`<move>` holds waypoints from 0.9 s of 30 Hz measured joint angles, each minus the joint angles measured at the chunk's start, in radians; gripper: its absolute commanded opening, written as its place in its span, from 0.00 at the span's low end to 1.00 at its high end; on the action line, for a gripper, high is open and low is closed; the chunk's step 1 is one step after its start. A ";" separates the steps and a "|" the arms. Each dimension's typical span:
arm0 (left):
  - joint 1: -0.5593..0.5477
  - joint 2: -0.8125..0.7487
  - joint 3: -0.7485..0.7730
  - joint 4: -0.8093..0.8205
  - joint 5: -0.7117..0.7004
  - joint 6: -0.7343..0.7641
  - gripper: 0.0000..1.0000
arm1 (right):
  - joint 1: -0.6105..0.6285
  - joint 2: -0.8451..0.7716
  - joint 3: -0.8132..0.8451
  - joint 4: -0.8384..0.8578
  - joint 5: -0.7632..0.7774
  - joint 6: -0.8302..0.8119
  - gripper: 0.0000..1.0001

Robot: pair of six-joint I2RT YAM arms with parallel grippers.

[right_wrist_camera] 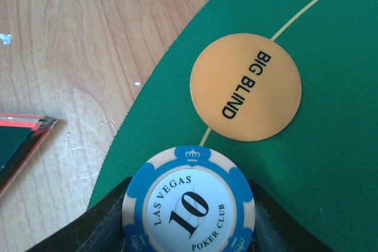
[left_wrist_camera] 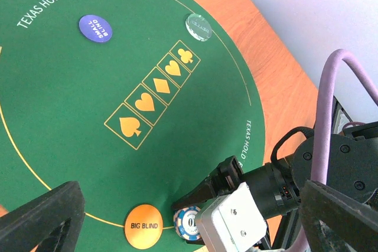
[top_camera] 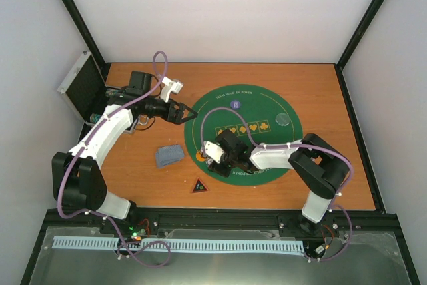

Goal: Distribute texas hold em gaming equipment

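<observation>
Wooden counter [top_camera: 320, 178], round green poker mat [top_camera: 267, 108] under the right hand [top_camera: 213, 153], left hand [top_camera: 181, 113] spread wide apart by the mat's edge, grey-blue cards [top_camera: 169, 155] between both hands, orange Big Blind disc [right_wrist_camera: 246, 87] just beyond the right hand, blue-and-white chip [right_wrist_camera: 189, 205] clamped in the right hand, perhaps touching the mat

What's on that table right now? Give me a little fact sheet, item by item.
Mat: round green poker mat, mid-table
Right gripper: shut on a blue-and-white 10 chip at the mat's near-left edge
Left gripper: open, empty
Big Blind disc: orange, on the mat beside the chip
Small Blind disc: purple, on the mat
Clear disc: on the mat
Cards: grey-blue stack on wood, left of mat
Triangle: on wood, off the mat
Case: silver, far-left corner
</observation>
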 measured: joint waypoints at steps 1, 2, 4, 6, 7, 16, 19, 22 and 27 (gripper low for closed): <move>0.000 0.000 0.000 0.000 0.000 0.000 1.00 | 0.000 0.001 0.000 0.002 0.001 0.005 0.38; 0.000 0.000 0.000 0.000 0.000 0.000 1.00 | 0.001 0.002 0.001 0.003 0.002 0.009 0.39; 0.002 0.000 0.000 0.000 0.000 0.000 1.00 | 0.002 0.003 0.003 0.004 0.005 0.016 0.43; 0.002 0.000 0.000 0.000 0.000 0.000 1.00 | 0.003 0.004 0.003 0.005 0.008 0.022 0.45; 0.003 0.000 0.000 0.000 0.000 0.000 1.00 | 0.003 0.004 0.003 0.006 0.009 0.025 0.45; 0.004 -0.005 0.000 0.000 0.000 0.000 1.00 | 0.004 0.005 0.003 0.010 0.010 0.040 0.55; 0.005 -0.008 0.000 0.000 0.000 0.000 1.00 | 0.004 0.005 0.003 0.011 0.010 0.043 0.59; 0.008 -0.011 0.000 0.000 0.000 0.000 1.00 | 0.004 0.004 0.003 0.011 0.002 0.049 0.91; 0.012 -0.013 0.000 -0.001 -0.005 0.005 1.00 | 0.004 -0.008 0.002 0.002 -0.009 0.053 1.00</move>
